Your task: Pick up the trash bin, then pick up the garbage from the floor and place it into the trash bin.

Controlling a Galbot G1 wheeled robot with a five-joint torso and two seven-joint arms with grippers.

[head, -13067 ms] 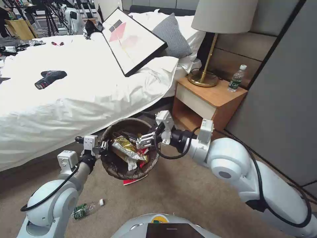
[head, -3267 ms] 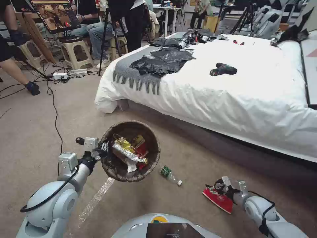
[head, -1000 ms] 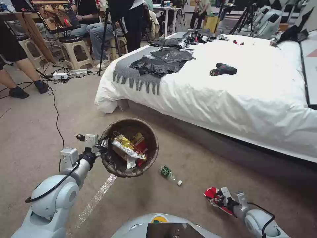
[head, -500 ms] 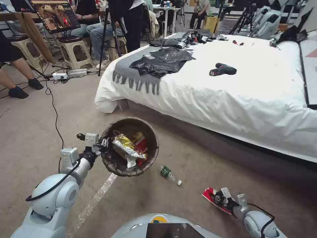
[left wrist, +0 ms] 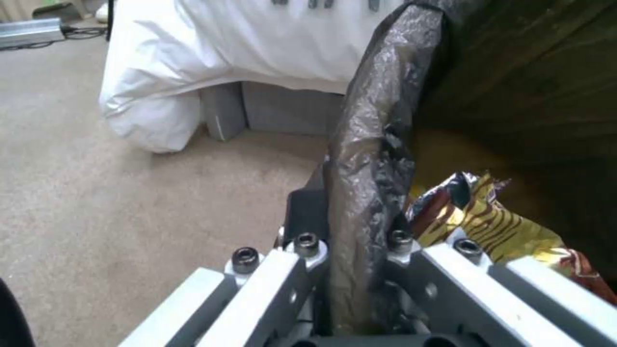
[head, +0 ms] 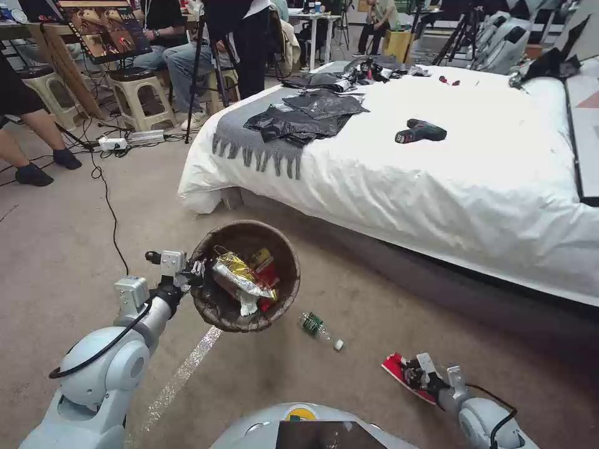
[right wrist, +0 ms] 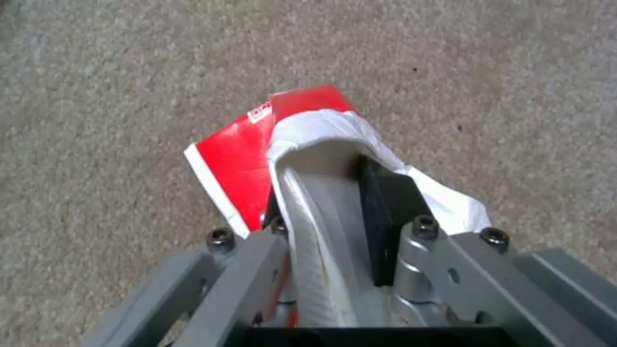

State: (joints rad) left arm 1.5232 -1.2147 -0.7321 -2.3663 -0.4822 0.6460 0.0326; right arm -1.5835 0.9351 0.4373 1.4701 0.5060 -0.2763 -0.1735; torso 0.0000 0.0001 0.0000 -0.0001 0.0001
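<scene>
My left gripper (head: 194, 272) is shut on the rim of the trash bin (head: 215, 305), held above the carpet; its dark bag (left wrist: 376, 144) runs between the fingers (left wrist: 308, 246) in the left wrist view. Gold and red wrappers (head: 243, 280) lie inside the bin. Low at the right, my right gripper (head: 409, 374) is shut on a red-and-white packet (head: 399, 368) of garbage, just above the floor; the right wrist view has the packet (right wrist: 257, 149) folded between the fingers (right wrist: 379, 212). A crushed green-labelled bottle (head: 320, 329) lies on the carpet between the bin and the packet.
A white bed (head: 437, 181) with a grey throw, black bags and a drill (head: 419, 131) fills the right and back. Stools (head: 143, 93), cables (head: 106, 199) and seated people sit at the far left. A shiny tape strip (head: 181, 374) crosses the carpet near my base.
The right gripper has moved down from the bin to the floor and closed on the red-and-white packet. The bin stays held in the left gripper. A person's feet at the far left moved.
</scene>
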